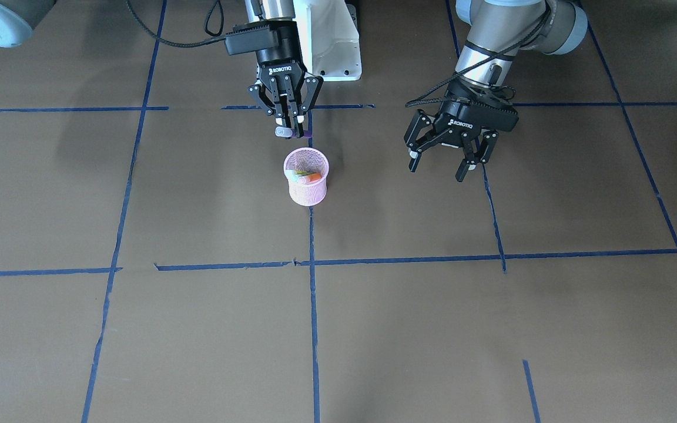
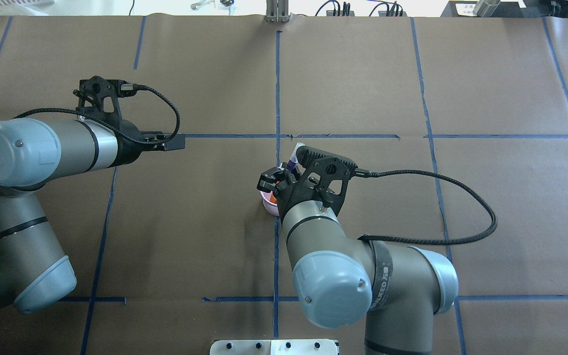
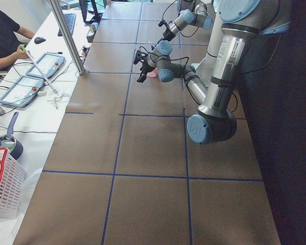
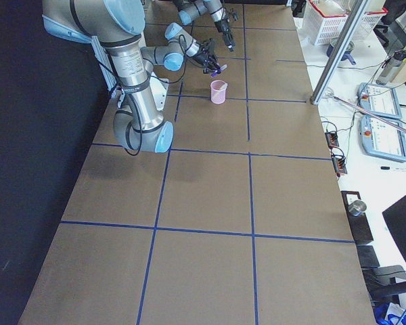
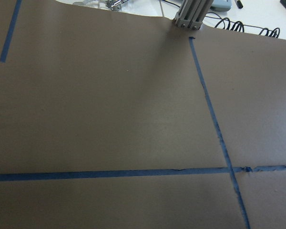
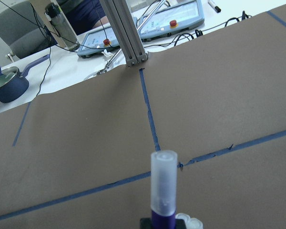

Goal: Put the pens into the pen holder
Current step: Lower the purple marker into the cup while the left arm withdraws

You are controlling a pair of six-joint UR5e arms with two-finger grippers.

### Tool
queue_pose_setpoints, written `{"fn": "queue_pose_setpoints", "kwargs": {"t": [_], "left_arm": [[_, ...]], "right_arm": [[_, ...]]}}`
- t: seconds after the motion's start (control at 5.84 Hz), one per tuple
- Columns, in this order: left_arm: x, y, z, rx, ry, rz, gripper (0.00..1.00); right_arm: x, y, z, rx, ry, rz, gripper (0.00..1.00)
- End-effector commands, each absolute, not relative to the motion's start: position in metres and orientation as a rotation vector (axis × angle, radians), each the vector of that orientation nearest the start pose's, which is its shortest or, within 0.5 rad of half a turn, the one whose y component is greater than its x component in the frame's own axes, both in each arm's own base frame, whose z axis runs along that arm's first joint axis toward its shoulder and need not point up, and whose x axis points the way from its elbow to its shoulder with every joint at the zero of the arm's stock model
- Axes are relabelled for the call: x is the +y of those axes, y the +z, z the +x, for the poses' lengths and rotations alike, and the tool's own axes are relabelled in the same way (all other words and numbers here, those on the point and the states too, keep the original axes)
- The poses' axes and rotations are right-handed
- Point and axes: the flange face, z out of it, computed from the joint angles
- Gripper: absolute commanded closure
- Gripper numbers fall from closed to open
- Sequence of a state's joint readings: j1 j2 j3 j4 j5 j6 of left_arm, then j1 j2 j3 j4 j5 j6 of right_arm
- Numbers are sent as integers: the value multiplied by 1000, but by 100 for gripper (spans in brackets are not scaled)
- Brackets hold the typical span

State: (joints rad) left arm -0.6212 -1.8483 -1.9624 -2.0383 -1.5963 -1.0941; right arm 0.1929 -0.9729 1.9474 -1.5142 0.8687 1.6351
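Observation:
The pink mesh pen holder (image 1: 307, 183) stands upright near the table's middle, with an orange pen (image 1: 313, 177) and a green pen (image 1: 297, 174) lying inside it. My right gripper (image 1: 291, 126) hovers above the holder, shut on the purple pen (image 1: 301, 136). That pen's pale cap (image 6: 163, 183) points away from the wrist camera. The holder (image 2: 268, 204) is mostly hidden under the right wrist in the overhead view. My left gripper (image 1: 438, 163) hangs open and holds nothing, well off to the holder's side.
Blue tape lines (image 1: 313, 305) divide the brown table cover into squares. The white robot base (image 1: 338, 47) sits behind the right gripper. An aluminium post (image 6: 126, 38) stands at the far edge, and beyond it are teach pendants (image 4: 375, 101) and a seated person (image 3: 2, 35).

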Motion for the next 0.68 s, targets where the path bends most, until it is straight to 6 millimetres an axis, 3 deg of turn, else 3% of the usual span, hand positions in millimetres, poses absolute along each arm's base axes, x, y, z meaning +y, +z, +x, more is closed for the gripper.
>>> {"fn": "queue_pose_setpoints", "kwargs": {"t": [0.0,0.34,0.51], "left_arm": [[-430,289,373,956,-89,578,4],[-429,290,373,955,-87,577,4],[-429,291,373,954,-89,577,4]], "right_arm": [[-308,155,-558,-833,602,863,100],[-307,155,-567,-828,603,873,95],[-298,159,-571,-834,588,865,63]]}}
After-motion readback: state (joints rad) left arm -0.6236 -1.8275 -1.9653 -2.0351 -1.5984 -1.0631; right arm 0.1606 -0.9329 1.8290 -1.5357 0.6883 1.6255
